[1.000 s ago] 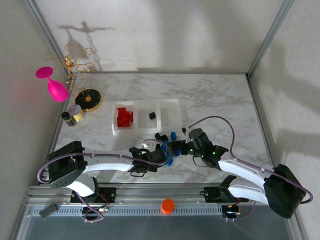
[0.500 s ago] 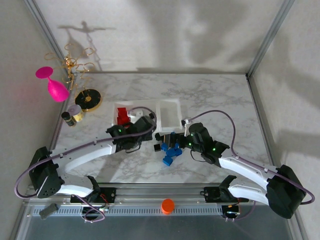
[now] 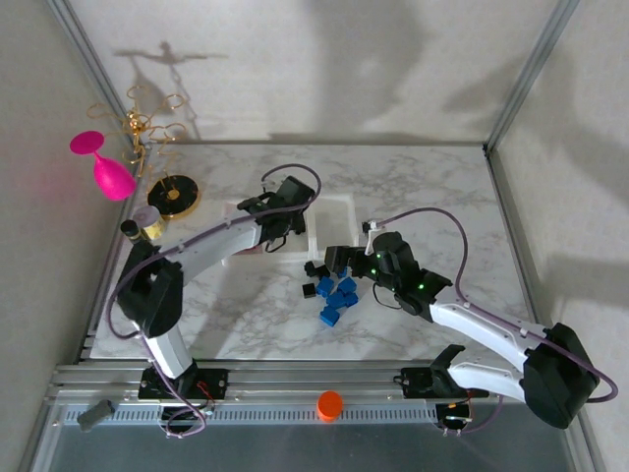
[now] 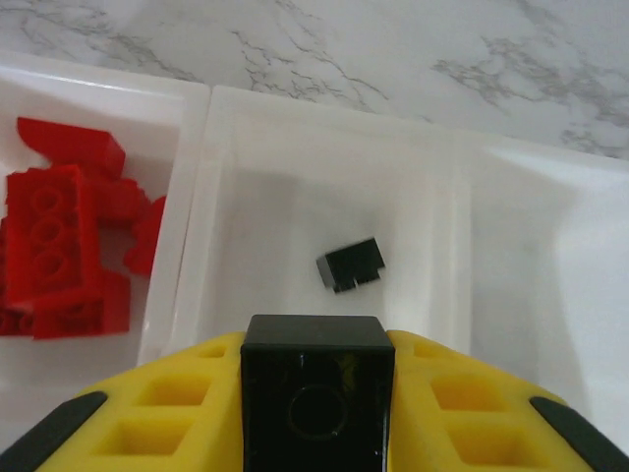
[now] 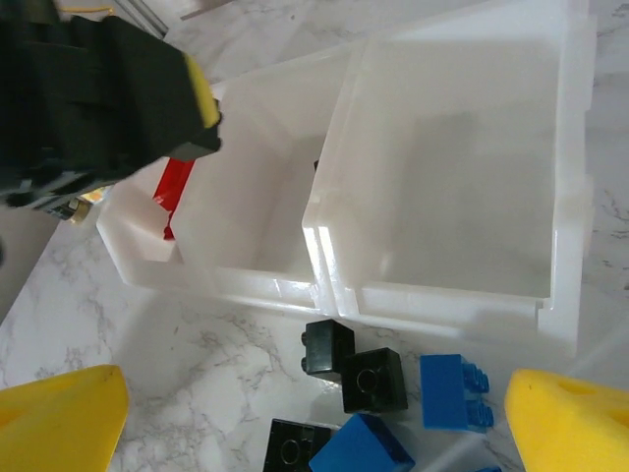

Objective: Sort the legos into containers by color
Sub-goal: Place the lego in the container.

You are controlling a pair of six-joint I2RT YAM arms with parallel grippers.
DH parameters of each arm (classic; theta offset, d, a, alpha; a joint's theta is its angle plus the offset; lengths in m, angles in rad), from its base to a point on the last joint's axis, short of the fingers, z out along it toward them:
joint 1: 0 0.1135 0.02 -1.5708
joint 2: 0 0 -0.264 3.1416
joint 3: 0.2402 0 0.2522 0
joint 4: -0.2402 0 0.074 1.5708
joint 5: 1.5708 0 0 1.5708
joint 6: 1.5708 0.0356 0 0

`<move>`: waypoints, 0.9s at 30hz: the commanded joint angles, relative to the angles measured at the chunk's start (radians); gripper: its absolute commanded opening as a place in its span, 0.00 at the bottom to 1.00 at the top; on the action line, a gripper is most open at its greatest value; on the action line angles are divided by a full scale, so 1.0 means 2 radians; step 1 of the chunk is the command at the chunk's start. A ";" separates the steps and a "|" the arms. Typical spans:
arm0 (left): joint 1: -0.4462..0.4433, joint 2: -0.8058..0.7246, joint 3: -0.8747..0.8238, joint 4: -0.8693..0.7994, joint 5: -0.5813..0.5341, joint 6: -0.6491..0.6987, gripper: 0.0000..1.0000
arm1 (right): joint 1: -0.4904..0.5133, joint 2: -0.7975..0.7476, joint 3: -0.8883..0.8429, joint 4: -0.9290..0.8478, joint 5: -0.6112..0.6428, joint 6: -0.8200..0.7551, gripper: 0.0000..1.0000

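Your left gripper (image 4: 316,418): its yellow fingers (image 4: 187,398) are clamped on one black brick (image 4: 314,379), held over the middle tray of the three containers (image 4: 211,197). A second black brick (image 4: 351,265) lies on that tray's floor, just ahead of the held one. The tray to the left holds a heap of red bricks (image 4: 64,246); they overlap too much to count.

Your right gripper (image 5: 314,428): its two yellow fingertips (image 5: 61,421) stand wide apart and grip nothing, well above the marble table (image 5: 197,364). Between them, just outside the containers' near wall, the wrist view shows three black bricks (image 5: 374,379) and two blue bricks (image 5: 452,391). In the top view, the loose pile (image 3: 334,295) lies beside this gripper and holds at least four blue pieces, with black ones at its left and far edges.
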 commanded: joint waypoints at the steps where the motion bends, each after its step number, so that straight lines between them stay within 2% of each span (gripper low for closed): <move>1: 0.011 0.037 0.027 0.003 -0.001 0.015 0.33 | -0.005 0.006 0.010 0.007 0.009 0.007 0.99; 5: 0.015 0.076 0.055 -0.011 -0.010 0.021 0.41 | -0.008 -0.002 0.004 0.006 0.009 0.006 0.99; 9: 0.015 0.071 0.056 -0.011 -0.012 0.024 0.54 | -0.012 -0.012 0.000 0.007 0.010 0.004 0.99; 11: 0.015 0.061 0.057 -0.014 -0.012 0.024 0.57 | -0.014 -0.013 -0.001 0.007 0.009 0.002 0.99; 18: 0.001 -0.005 0.018 -0.007 0.015 0.016 0.57 | -0.026 -0.011 0.018 -0.017 0.007 -0.023 0.99; 27: -0.036 -0.113 -0.086 0.005 0.039 -0.017 0.57 | -0.027 0.004 0.014 -0.036 -0.025 -0.035 0.99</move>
